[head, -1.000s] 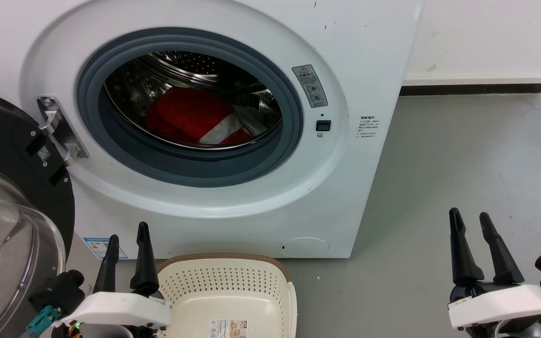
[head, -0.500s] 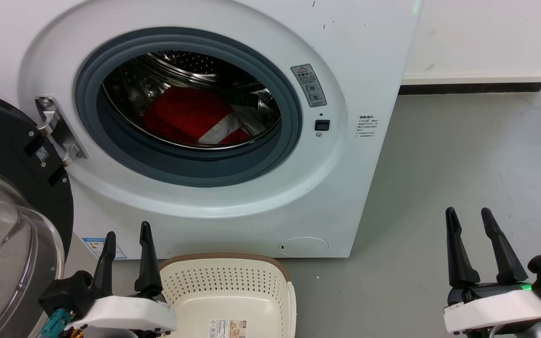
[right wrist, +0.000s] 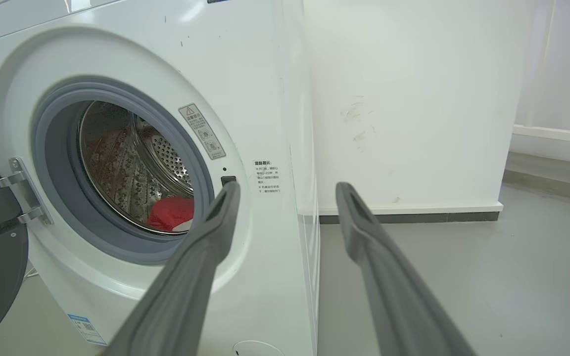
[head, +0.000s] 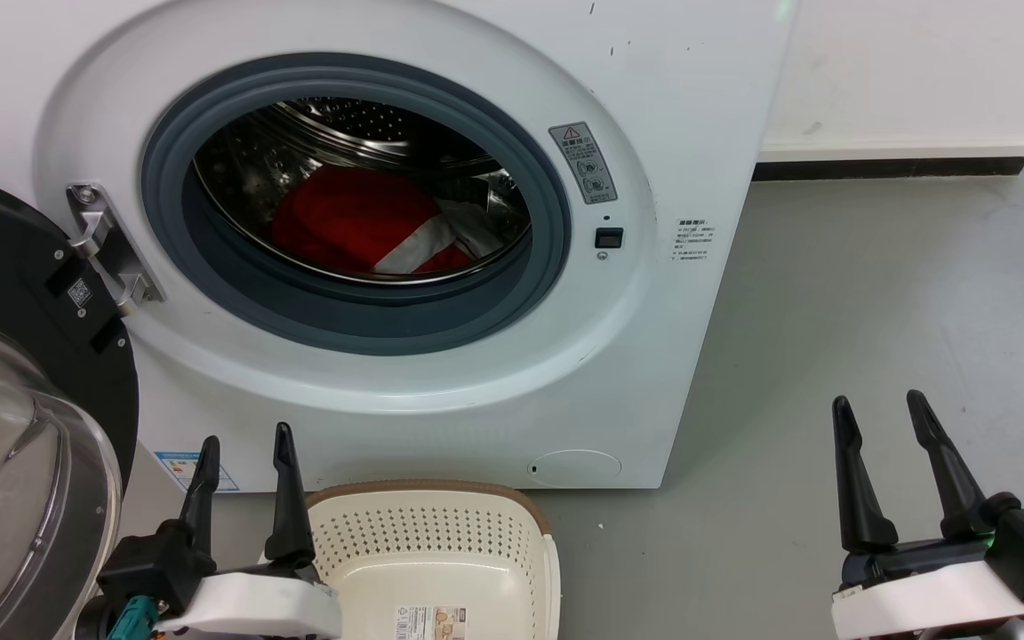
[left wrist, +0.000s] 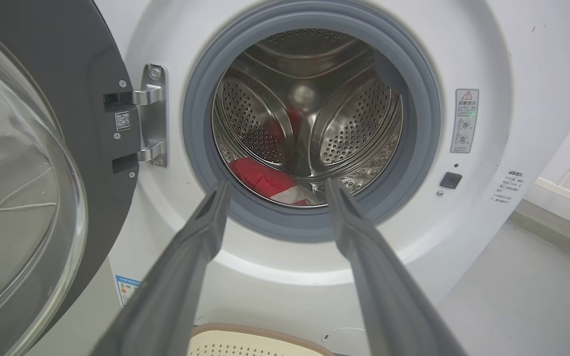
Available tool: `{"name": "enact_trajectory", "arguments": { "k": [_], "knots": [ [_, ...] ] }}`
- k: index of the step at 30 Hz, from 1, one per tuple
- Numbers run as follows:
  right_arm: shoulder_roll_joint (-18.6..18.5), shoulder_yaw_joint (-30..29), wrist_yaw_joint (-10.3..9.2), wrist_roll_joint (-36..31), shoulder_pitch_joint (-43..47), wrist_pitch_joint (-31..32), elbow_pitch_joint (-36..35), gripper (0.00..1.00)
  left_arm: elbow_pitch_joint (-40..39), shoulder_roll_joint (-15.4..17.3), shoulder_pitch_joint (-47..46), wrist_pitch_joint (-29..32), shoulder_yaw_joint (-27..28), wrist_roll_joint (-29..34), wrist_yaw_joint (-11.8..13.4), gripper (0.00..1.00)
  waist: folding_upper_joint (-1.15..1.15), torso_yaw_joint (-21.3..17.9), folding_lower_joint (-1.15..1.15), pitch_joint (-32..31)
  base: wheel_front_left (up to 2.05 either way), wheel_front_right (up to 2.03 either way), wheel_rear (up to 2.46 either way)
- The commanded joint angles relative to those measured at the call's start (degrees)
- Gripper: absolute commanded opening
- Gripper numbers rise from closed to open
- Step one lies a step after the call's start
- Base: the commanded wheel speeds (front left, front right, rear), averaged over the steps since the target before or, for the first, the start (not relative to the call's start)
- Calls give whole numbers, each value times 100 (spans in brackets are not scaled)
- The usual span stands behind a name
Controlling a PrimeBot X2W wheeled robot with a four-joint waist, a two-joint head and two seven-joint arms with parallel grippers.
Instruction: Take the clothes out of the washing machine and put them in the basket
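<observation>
The clothes (head: 352, 218) lie low inside the washing machine (head: 654, 356) — nearer, the left gripper (head: 245, 434) and right gripper (head: 876, 397) hover, fingers wide and empty, the basket (head: 428, 487) just beside the left.

Red clothes (head: 343, 218) inside open washing machine (head: 645, 356)

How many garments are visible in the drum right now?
1: a red-and-white garment lies at the bottom of the drum of the washing machine. Others may be hidden under it.
</observation>
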Motion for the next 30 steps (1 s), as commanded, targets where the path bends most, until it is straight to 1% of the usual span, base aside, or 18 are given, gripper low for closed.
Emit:
{"name": "enact_trajectory", "arguments": {
  "k": [1, 19, 27, 30],
  "knots": [
    [-20, 7, -2, -142, 50, -60, -68, 100, -65, 18, 49, -52, -1, 149, 42, 100, 0, 1, 0, 1, 0, 0, 0],
    [-18, -23, -3, -726, 189, -283, -190, 100, -128, 20, 205, -270, -62, 957, 163, 100, 0, -25, 0, 7, 0, 0, 0],
    [-16, -12, -3, -838, 237, -361, -201, 100, -151, 21, 254, -353, -62, 1246, 187, 100, 0, -28, 0, 20, 0, 0, 0],
    [-16, -16, -3, -760, 235, -354, -159, 100, -133, 21, 268, -352, -59, 1225, 193, 100, 0, -29, 0, 24, 0, 0, 0]
  ]
}}
